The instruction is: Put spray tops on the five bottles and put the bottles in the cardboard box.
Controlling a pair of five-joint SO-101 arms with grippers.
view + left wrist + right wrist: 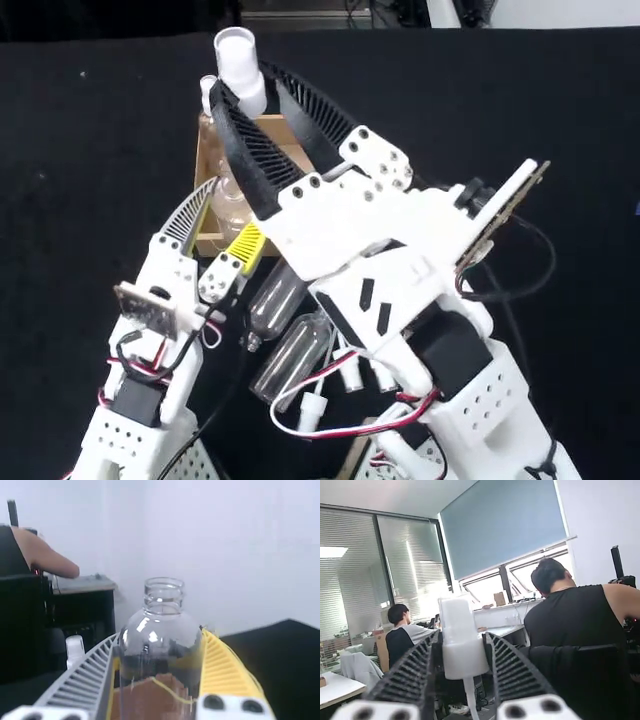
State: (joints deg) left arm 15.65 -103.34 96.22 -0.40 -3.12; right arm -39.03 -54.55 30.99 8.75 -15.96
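A clear bottle [161,625] sits gripped in the left gripper [226,214], its jaws closed on the body and the uncapped neck reaching past their tips. The cardboard box [204,165] lies just under these jaws. Behind both sets of jaws, between the arms, a second bottle [272,300] and a third bottle [295,355] lie on the black desk [90,150]. The right gripper [245,88] has its jaws clamped on a white spray top [459,645], raised over the box's far edge.

The high camera looks steeply down on both arms over the counter [90,120]. Wrist cameras sit close behind the left end effector [160,636] and right end effector [462,639], facing level into the room.
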